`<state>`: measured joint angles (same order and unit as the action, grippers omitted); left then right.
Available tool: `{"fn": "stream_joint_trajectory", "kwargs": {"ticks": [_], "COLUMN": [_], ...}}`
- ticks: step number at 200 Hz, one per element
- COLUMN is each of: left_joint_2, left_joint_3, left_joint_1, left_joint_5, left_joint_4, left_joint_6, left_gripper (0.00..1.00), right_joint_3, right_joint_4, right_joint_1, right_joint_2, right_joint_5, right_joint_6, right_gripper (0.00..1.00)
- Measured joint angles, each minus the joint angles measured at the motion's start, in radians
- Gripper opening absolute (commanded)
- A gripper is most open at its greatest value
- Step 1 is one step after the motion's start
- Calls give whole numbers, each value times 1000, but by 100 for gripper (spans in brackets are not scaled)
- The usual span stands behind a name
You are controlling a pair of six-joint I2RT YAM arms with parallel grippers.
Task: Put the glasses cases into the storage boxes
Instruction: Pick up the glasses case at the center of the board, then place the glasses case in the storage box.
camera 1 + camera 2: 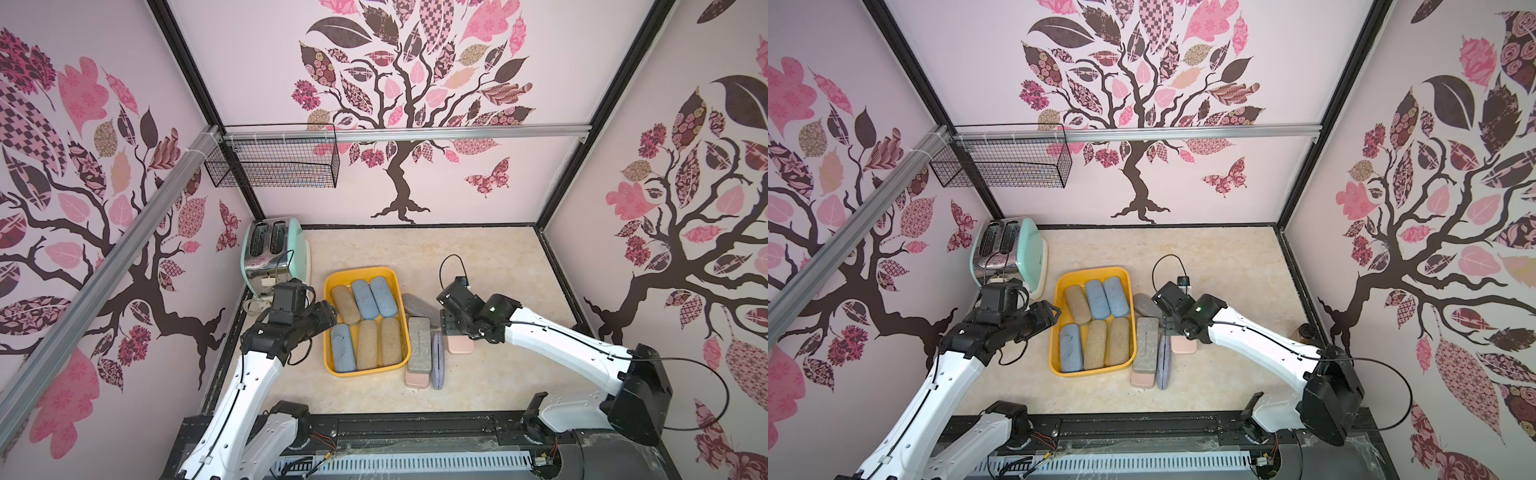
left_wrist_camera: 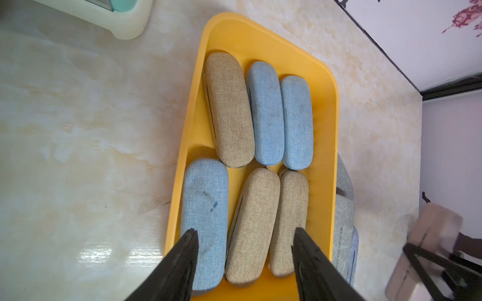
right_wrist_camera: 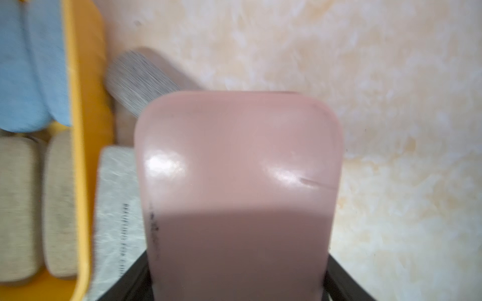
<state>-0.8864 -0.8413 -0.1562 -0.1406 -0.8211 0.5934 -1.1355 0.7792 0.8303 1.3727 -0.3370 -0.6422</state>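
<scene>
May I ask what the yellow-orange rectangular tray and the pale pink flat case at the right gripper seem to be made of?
Yellow-orange tray: likely moulded plastic, smooth, rounded rim. Pale pink flat case: probably hard plastic, glossy, with bright reflections.

Six fabric cases (image 2: pixel 229 109) fill the yellow tray (image 2: pixel 335 117) under the spread left fingers (image 2: pixel 182 260), leaving only slim gaps between them. A toaster (image 1: pixel 270 249) blocks the space beyond those fingers. A pink case (image 3: pixel 234 169) fills the right fingers (image 3: pixel 130 286), and loose cases (image 1: pixel 417 345) crowd between them and the tray. Bare worktop (image 1: pixel 498 257) lies open beyond.
</scene>
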Motion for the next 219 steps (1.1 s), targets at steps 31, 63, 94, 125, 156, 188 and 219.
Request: {"fn": "stream_joint_trajectory", "kwargs": {"ticks": [31, 63, 94, 125, 156, 188, 219], "left_joint_2": [7, 29, 30, 18, 17, 28, 31], "left_joint_3": [2, 28, 34, 34, 39, 39, 39], "left_joint_1": [6, 6, 5, -16, -62, -84, -87], "left_joint_5": [10, 8, 5, 5, 21, 34, 35], "left_joint_4": [14, 37, 48, 56, 60, 60, 59], "left_joint_6": [-9, 1, 6, 9, 13, 17, 18], "left_gripper": [60, 61, 61, 61, 61, 62, 62], "right_joint_3": [-284, -557, -708, -858, -963, -992, -994], "right_joint_4": [-43, -80, -108, -102, -93, -81, -61], "right_joint_1": [54, 101, 116, 110, 95, 69, 58], "right_joint_2": [186, 450, 642, 817, 936, 989, 1013], "right_joint_5": [5, 29, 46, 23, 14, 16, 15], "right_joint_6": [86, 153, 200, 228, 232, 230, 223], "right_gripper": [57, 57, 57, 57, 58, 59, 64]}}
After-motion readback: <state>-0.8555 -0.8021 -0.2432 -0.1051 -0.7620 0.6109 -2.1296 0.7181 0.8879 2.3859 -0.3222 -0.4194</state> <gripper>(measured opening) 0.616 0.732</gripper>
